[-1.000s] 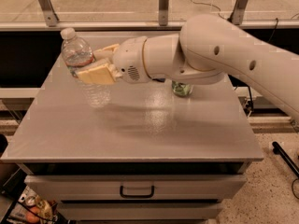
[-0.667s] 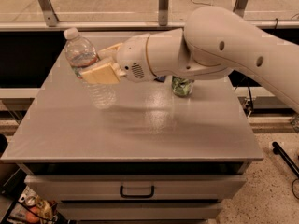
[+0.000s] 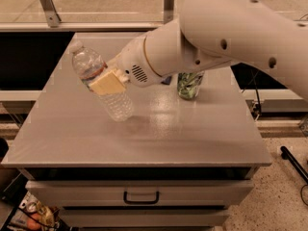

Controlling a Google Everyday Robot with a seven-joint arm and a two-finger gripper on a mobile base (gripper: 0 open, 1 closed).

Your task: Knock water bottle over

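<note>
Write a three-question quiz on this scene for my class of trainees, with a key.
1. True or false: the bottle stands upright.
2. Where is the gripper? A at the drawer handle; B against the bottle's middle; C down on the floor.
3. Fill in: the arm partly hides a green ___.
Key: 1 false, it tilts with its cap to the left. 2 B. 3 can.

The white arm (image 3: 240, 28) reached in from beyond the right rear corner of the table (image 3: 192, 134) and stretched leftward above its rear half. Its thick link narrowed into a rounded wrist (image 3: 144, 64) with a vent grille, angled slightly down toward the left edge. The gripper (image 3: 108, 78) sat at its end, low over the table's left rear quarter.
</note>
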